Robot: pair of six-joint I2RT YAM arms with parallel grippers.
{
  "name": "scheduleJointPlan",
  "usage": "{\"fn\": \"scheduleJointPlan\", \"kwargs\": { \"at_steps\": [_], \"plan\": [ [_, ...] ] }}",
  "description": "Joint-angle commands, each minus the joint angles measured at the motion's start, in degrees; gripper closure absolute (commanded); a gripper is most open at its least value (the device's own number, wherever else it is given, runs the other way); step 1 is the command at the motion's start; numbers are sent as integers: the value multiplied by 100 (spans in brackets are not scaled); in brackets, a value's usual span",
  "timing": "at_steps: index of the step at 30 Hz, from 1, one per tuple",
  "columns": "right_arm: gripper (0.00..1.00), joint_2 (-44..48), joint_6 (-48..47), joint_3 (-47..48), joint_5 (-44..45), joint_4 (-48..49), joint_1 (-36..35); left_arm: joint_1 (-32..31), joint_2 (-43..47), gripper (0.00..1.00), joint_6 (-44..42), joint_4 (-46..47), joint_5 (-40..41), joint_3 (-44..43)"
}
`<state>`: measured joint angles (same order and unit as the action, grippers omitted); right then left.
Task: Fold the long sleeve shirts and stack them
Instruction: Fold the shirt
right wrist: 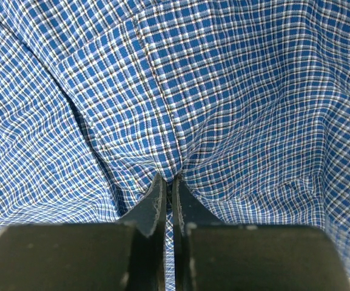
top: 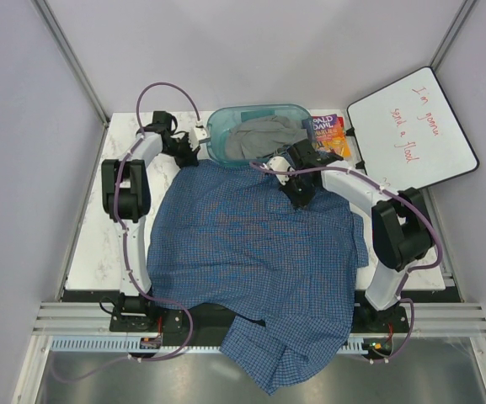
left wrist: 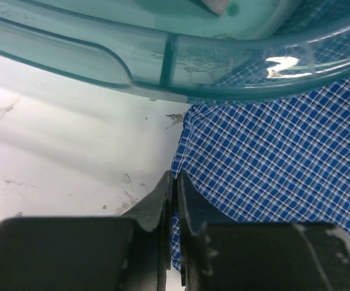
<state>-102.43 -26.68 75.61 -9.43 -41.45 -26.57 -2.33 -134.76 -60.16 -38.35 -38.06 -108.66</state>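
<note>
A blue checked long sleeve shirt (top: pixel 259 244) lies spread over the table, its lower part hanging off the near edge. My left gripper (top: pixel 194 153) is shut on the shirt's far left edge (left wrist: pixel 190 139), close to the teal bin. My right gripper (top: pixel 300 195) is shut on a pinch of the shirt's cloth (right wrist: pixel 171 139) at its far right part. The cloth gathers into folds at the right fingertips. In the left wrist view (left wrist: pixel 175 182) a strip of cloth shows between the jaws.
A teal plastic bin (top: pixel 226 126) with a grey garment (top: pixel 264 139) inside stands at the back, touching the shirt's far edge. A book (top: pixel 328 135) lies beside it, and a whiteboard (top: pixel 415 126) leans at the back right. Bare white tabletop (top: pixel 87 244) shows on the left.
</note>
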Motion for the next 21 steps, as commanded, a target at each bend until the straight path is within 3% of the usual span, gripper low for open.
{"fn": "scheduleJointPlan", "kwargs": {
  "at_steps": [1, 3, 8, 10, 11, 13, 16, 19, 21],
  "plan": [
    [100, 66, 22, 243, -138, -170, 55, 22, 468, 94, -277, 108, -228, 108],
    [86, 13, 57, 305, -147, -188, 64, 22, 494, 94, -285, 108, -245, 135],
    [71, -136, 127, 427, -217, -249, 160, 22, 512, 95, -329, 108, -237, 161],
    [77, -215, 136, 463, -278, -267, 204, 22, 503, 95, -330, 108, -245, 152],
    [95, -233, 128, 498, -305, -276, 213, 22, 495, 96, -338, 108, -245, 152],
    [100, -277, 128, 516, -340, -284, 274, 22, 503, 96, -330, 100, -254, 161],
    [78, -295, 207, 603, -393, -311, 345, 22, 530, 94, -330, 108, -281, 187],
    [84, -347, 207, 683, -463, -337, 380, 22, 538, 92, -321, 108, -307, 179],
    [80, -356, 259, 735, -507, -337, 398, 22, 530, 87, -303, 108, -307, 170]
  ]
}}
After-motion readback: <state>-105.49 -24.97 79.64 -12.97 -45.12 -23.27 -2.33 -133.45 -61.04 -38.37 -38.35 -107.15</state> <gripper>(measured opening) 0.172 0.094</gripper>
